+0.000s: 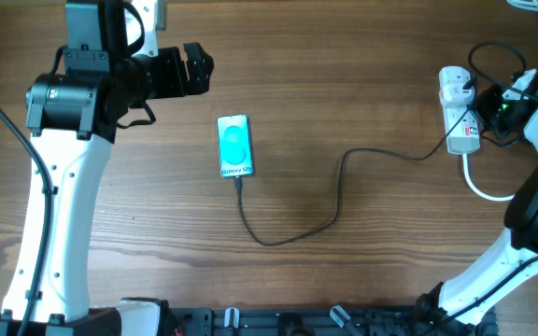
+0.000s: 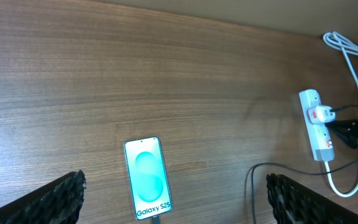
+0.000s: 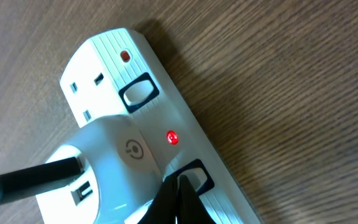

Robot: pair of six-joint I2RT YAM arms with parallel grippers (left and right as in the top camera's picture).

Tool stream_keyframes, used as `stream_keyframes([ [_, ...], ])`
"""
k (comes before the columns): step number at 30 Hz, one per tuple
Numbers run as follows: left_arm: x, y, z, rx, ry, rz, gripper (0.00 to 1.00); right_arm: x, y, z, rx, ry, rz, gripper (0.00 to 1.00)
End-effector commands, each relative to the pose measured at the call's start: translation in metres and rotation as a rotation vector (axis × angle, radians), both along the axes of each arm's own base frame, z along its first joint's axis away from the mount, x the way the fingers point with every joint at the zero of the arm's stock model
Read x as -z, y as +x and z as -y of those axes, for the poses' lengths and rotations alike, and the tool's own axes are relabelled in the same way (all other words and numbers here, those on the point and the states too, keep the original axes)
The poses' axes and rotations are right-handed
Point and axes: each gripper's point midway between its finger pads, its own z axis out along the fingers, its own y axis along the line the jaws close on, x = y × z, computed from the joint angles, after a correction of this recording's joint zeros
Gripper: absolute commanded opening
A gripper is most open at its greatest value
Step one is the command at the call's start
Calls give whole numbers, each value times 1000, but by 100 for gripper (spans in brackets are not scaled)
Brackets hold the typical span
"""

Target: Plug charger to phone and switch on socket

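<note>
The phone (image 1: 235, 146) lies face up mid-table with its light blue screen lit; it also shows in the left wrist view (image 2: 147, 178). The thin black charger cable (image 1: 344, 177) runs from the phone's lower end in a loop to a white adapter on the white socket strip (image 1: 458, 110). In the right wrist view my right gripper (image 3: 178, 190) is shut, its tips pressed on the strip's second rocker switch (image 3: 194, 174). A red light (image 3: 171, 138) glows next to that switch. My left gripper (image 1: 194, 70) is open and empty, up and left of the phone.
The strip's thick white cord (image 1: 479, 187) curves down to the right of the strip. A looped white cord (image 2: 344, 45) lies at the far right edge. The right arm's base (image 1: 474, 280) stands at the front right, the left arm (image 1: 54, 187) along the left.
</note>
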Motion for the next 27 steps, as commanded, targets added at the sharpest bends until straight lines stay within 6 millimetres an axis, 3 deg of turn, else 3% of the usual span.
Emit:
stream_keyframes([
  [1, -3, 1, -1, -1, -1, 10, 100, 23, -1, -28, -75, 4, -59, 4],
  [5, -3, 1, -1, -1, -1, 10, 100, 21, -2, -21, -49, 3, -62, 4],
  [8, -3, 1, -1, -1, -1, 10, 100, 6, -3, -3, 19, 14, -48, 4],
  [9, -3, 1, -1, -1, -1, 10, 100, -5, -4, 5, 43, 13, -34, 4],
  [12, -3, 1, -1, -1, -1, 10, 100, -63, -13, 33, 103, -34, 53, 4],
  [15, -3, 1, -1, -1, -1, 10, 100, -122, -25, 36, 115, -63, 144, 4],
  [17, -3, 1, -1, -1, -1, 10, 100, -160, -32, 24, 63, -88, 212, 4],
  [18, -3, 1, -1, -1, -1, 10, 100, -192, -41, 2, -26, -105, 277, 5],
  [19, -3, 1, -1, -1, -1, 10, 100, -205, -47, -9, -66, -116, 299, 6],
  [23, -3, 1, -1, -1, -1, 10, 100, -244, -74, -54, -213, -155, 353, 12],
  [27, -3, 1, -1, -1, -1, 10, 100, -262, -112, -107, -368, -178, 339, 18],
])
